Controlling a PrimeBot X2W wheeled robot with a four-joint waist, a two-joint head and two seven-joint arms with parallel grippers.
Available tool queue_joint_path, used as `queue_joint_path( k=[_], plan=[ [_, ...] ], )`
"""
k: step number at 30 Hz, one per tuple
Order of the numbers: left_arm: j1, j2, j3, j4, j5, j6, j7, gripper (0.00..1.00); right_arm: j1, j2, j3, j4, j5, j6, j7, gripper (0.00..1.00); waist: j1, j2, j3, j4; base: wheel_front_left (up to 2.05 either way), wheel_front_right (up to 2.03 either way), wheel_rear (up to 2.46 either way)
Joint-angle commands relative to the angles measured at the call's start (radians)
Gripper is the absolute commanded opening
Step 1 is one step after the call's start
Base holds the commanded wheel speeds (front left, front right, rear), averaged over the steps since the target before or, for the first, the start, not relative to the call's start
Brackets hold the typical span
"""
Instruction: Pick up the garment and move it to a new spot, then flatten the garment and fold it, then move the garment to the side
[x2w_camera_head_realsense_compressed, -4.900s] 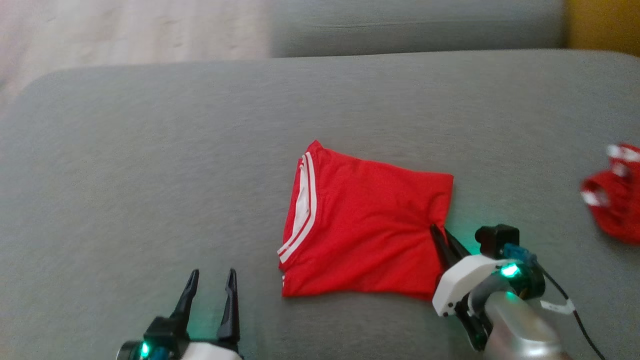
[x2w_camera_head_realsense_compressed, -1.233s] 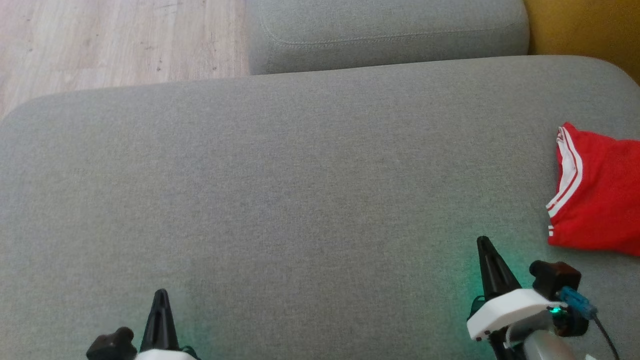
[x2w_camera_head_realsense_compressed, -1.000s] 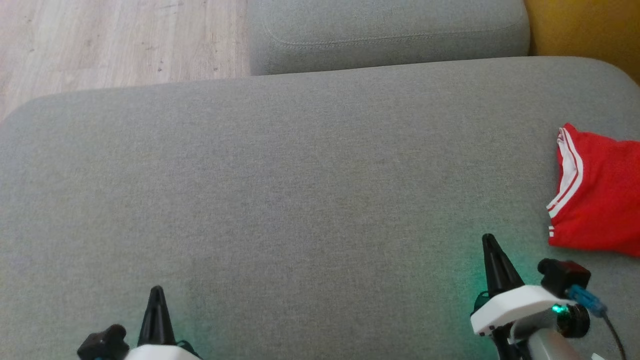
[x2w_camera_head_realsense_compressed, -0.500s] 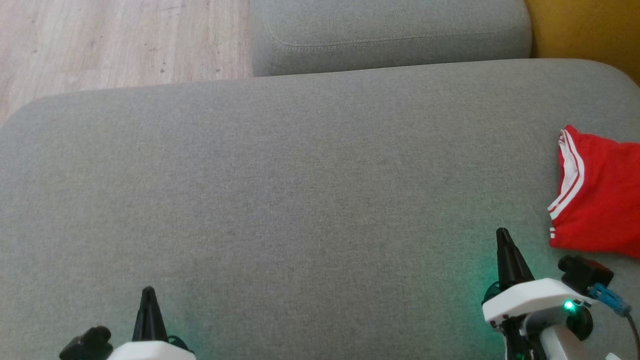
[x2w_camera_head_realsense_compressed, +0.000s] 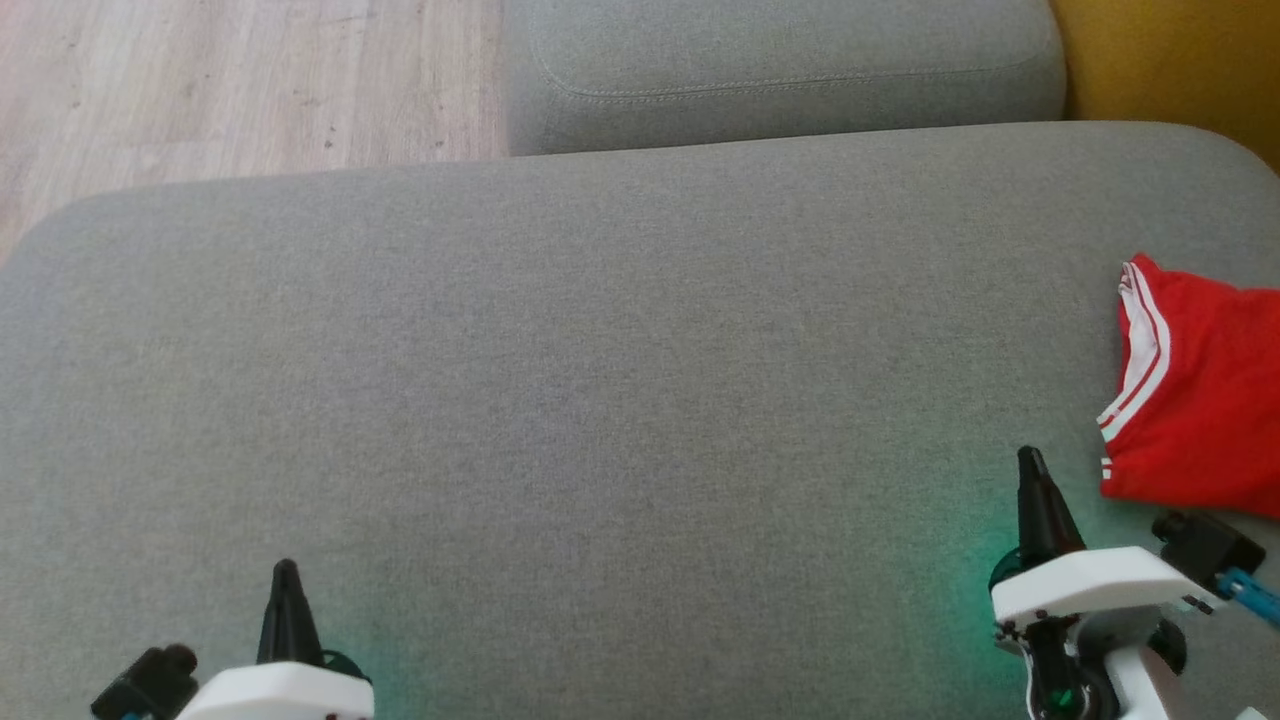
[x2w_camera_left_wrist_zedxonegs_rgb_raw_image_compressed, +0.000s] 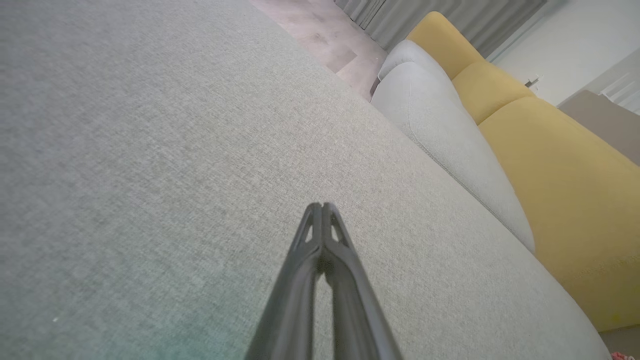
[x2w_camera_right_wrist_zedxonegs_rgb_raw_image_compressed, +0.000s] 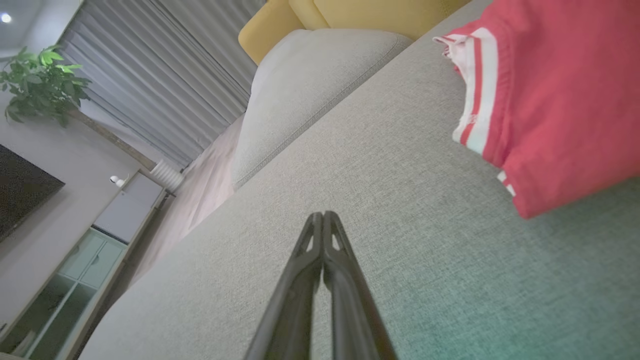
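Note:
The folded red garment (x2w_camera_head_realsense_compressed: 1205, 400) with white stripes lies flat at the far right of the grey cushion (x2w_camera_head_realsense_compressed: 600, 380), partly cut off by the head view's edge. It also fills the upper right of the right wrist view, red garment (x2w_camera_right_wrist_zedxonegs_rgb_raw_image_compressed: 555, 100). My right gripper (x2w_camera_head_realsense_compressed: 1032, 470) stands just left of its lower corner, apart from it, shut with nothing held; its tips meet (x2w_camera_right_wrist_zedxonegs_rgb_raw_image_compressed: 323, 216). My left gripper (x2w_camera_head_realsense_compressed: 285, 575) sits at the lower left over bare cushion, likewise shut and empty (x2w_camera_left_wrist_zedxonegs_rgb_raw_image_compressed: 321, 206).
A second grey cushion (x2w_camera_head_realsense_compressed: 780, 70) lies behind the big one, with a yellow sofa part (x2w_camera_head_realsense_compressed: 1170, 60) at the back right and wood floor (x2w_camera_head_realsense_compressed: 240, 90) at the back left. A plant (x2w_camera_right_wrist_zedxonegs_rgb_raw_image_compressed: 40, 85), curtains and a cabinet stand beyond.
The garment has been moved right since the oldest frame, putting it at the right edge. Over the last second both grippers drifted outward and slightly forward; the garment lies still.

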Motion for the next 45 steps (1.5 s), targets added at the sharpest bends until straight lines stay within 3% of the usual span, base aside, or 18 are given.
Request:
queue_joint_path(
  k=[1,45],
  plan=[
    [-0.045,0.003,0.026,-0.035,-0.024,-0.006,0.004,0.0,-0.034,-0.003,0.0,-0.041,0.03,0.0,0.007,0.0,-0.0001,0.0,0.0,0.0,0.0,0.0,0.0],
    [-0.096,0.004,0.088,-0.095,-0.503,-0.055,0.131,0.0,-0.022,-0.003,-0.08,-0.15,0.551,-0.001,0.137,0.0,-0.0001,0.0,-0.014,0.015,0.0,0.0,0.0]
  ],
)
